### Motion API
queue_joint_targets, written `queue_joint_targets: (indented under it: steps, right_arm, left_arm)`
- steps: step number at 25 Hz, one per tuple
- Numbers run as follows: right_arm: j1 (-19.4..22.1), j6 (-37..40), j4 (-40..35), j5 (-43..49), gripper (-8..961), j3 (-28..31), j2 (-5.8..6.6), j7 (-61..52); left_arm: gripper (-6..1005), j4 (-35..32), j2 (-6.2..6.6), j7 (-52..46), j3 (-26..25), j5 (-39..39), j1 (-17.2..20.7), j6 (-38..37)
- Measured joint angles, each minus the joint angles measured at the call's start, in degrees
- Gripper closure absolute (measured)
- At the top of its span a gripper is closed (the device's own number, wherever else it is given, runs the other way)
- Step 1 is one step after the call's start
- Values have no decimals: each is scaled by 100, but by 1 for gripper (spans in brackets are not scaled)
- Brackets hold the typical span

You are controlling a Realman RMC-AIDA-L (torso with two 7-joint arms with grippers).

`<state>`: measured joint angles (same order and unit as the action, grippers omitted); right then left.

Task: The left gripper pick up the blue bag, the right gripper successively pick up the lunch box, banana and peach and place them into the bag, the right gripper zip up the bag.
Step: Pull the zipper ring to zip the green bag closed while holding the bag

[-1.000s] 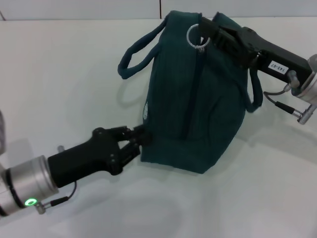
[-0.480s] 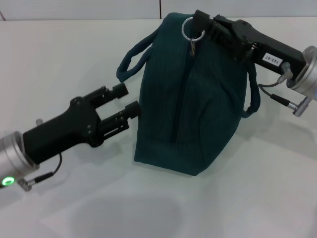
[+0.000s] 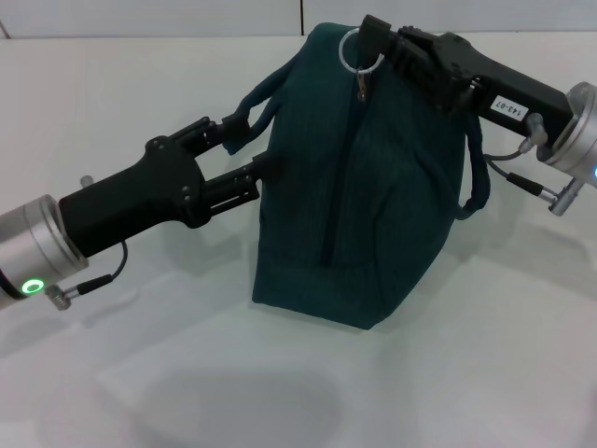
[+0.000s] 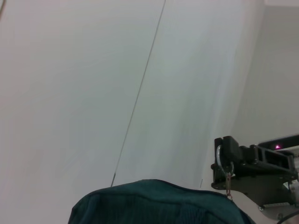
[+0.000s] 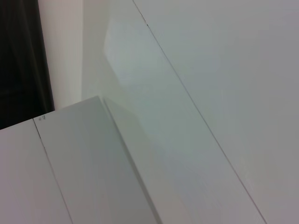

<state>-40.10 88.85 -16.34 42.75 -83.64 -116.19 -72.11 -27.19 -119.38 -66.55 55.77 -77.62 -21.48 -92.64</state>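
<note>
The blue bag point(image 3: 373, 187) stands on the white table with its zip closed. Its top also shows in the left wrist view point(image 4: 154, 205). My right gripper point(image 3: 373, 42) is at the bag's far top end, shut on the ring zip pull point(image 3: 351, 54). That gripper and ring also show in the left wrist view point(image 4: 226, 156). My left gripper point(image 3: 250, 145) is open at the bag's left side. Its upper finger lies by the near loop handle point(image 3: 244, 103) and its lower finger touches the bag's wall. The lunch box, banana and peach are out of view.
The white table point(image 3: 140, 84) spreads around the bag, with its back edge and a wall seam behind. The bag's other handle point(image 3: 478, 177) hangs on the right side under my right arm.
My left gripper let go of the bag's lower left corner, opened, and moved up to the handle. The right gripper shifted slightly left with the ring, and the bag turned a little.
</note>
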Motion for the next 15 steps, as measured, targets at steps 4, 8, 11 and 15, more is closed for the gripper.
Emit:
queue_joint_targets:
  steps: [4, 8, 11, 15]
  right_arm:
    - [-2, 0, 0, 2, 919, -3, 0, -4]
    - [0, 0, 0, 5, 918, -3, 0, -13]
    - [2, 0, 0, 6, 918, -3, 0, -14]
    - [0, 0, 0, 7, 917, -3, 0, -21]
  left_arm:
    - [217, 1, 0, -105, 21, -10, -64, 17]
    - [232, -7, 9, -319, 39, -97, -128, 19]
    - [338, -9, 8, -320, 40, -151, -173, -9]
    - [451, -9, 4, -239, 39, -156, -220, -102]
